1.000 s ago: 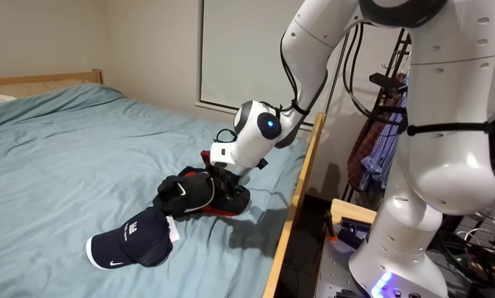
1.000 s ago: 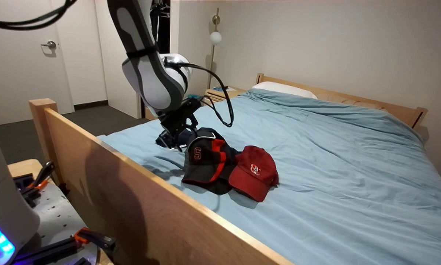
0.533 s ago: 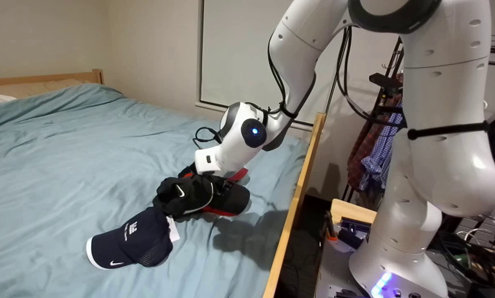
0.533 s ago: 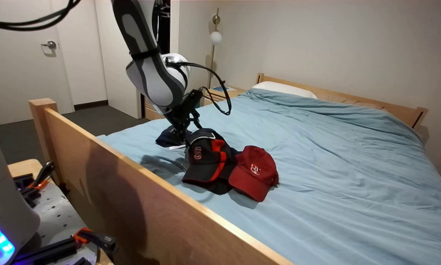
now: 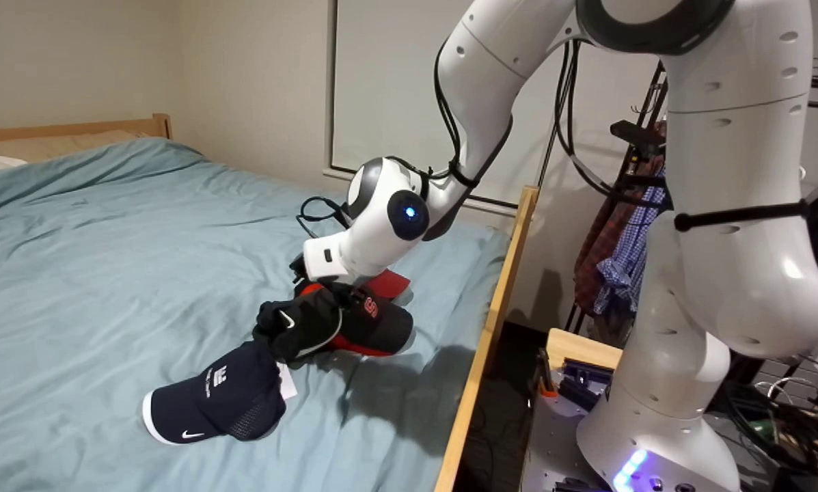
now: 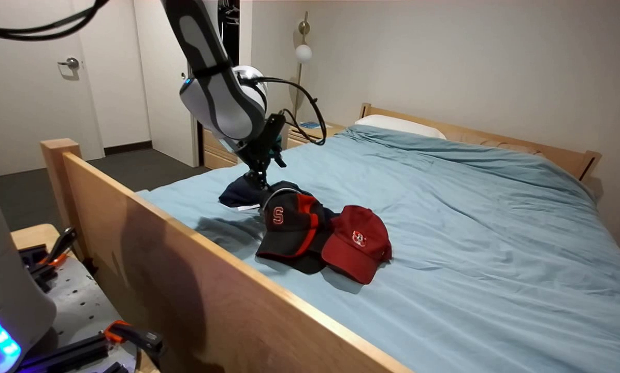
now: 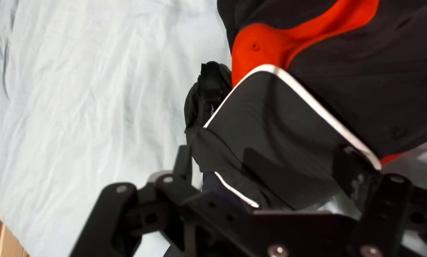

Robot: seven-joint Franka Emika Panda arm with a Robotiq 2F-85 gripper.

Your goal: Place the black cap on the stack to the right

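Jaws are spread wide; nothing is seen gripped. The black cap (image 7: 256, 114) is framed by them in the wrist view: its white-edged brim is spanned by the gap, one jaw is seen over the bed (image 7: 92, 107) just outside the crumpled crown, the opposite jaw is seen across a white-trimmed corner of the brim. Whether cloth is touched by either jaw can't be told. In an exterior view the cap, marked with a white swoosh, is seen with its brim laid over the back of the stack (image 5: 385, 331); the crown is off the stack, on the side of the navy cap (image 5: 217, 403), and what it is supported by can't be made out. In an exterior view the black-and-red cap (image 6: 286, 228) of the stack is seen with another dark brim (image 6: 312, 265) under it; the black cap is mostly hidden behind, white trim showing, jaws just above. The red cap (image 6: 359, 233) is set alongside the black-and-red cap, apart from the jaws. White lettering is shown on the navy cap's crown.
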